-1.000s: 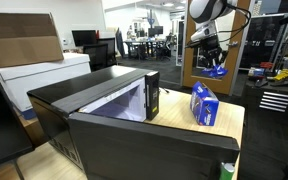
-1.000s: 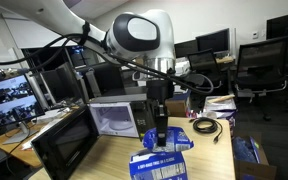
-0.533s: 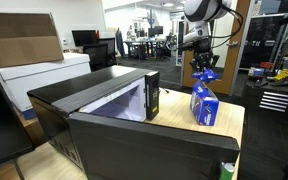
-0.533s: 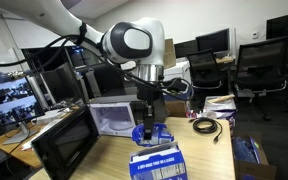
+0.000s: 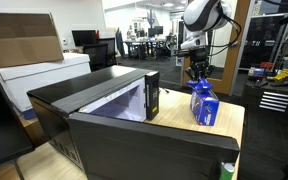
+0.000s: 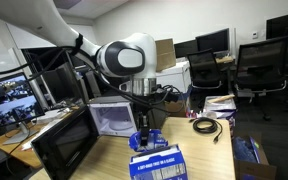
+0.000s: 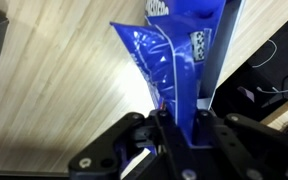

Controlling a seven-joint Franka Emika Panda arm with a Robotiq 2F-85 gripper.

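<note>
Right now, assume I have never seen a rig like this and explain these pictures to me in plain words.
The white jointed machine is a robot arm. At its tip sits a gripper, a two-fingered clamp. Two pictures come from cameras standing in the room, looking from different spots. The third comes from a camera on the arm's wrist, looking along the fingers. On the wooden table stand a black microwave with its door open and an open blue cardboard box. A black cable lies further off. The wrist view shows the gripper closed on a blue bag's top edge.
</note>
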